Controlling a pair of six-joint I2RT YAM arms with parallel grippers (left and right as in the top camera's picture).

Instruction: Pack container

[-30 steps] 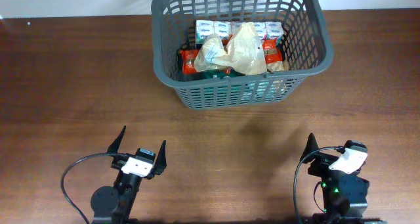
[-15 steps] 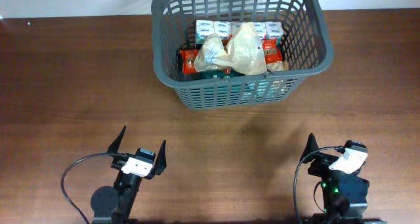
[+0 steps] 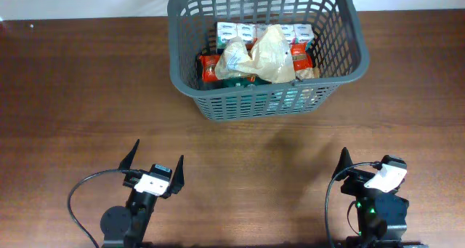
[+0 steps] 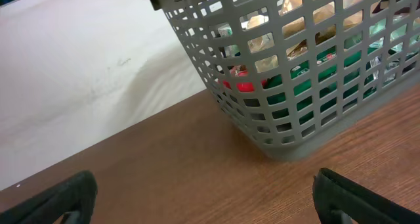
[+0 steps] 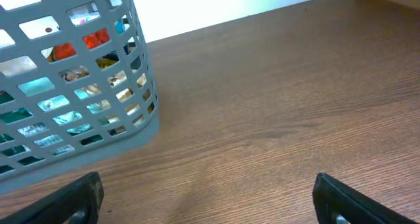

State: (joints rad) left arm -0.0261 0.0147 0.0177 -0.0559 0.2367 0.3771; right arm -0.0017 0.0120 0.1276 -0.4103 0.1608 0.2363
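we judge packing done: packets [image 3: 270,53] lie in the container [image 3: 261,106], none beside it, and the left end effector [image 3: 157,159] and right end effector [image 3: 367,164] gape empty, well clear.

brown wood-grain table [image 3: 87,81], dark grey container [image 3: 247,106] standing upright at its far middle

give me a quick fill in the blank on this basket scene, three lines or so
On the wooden table, the packets lie ____ the basket.
The basket's slotted walls are dark ____.
The left tool and the right tool both stand ____, holding nothing.

Missing words: inside; grey; open
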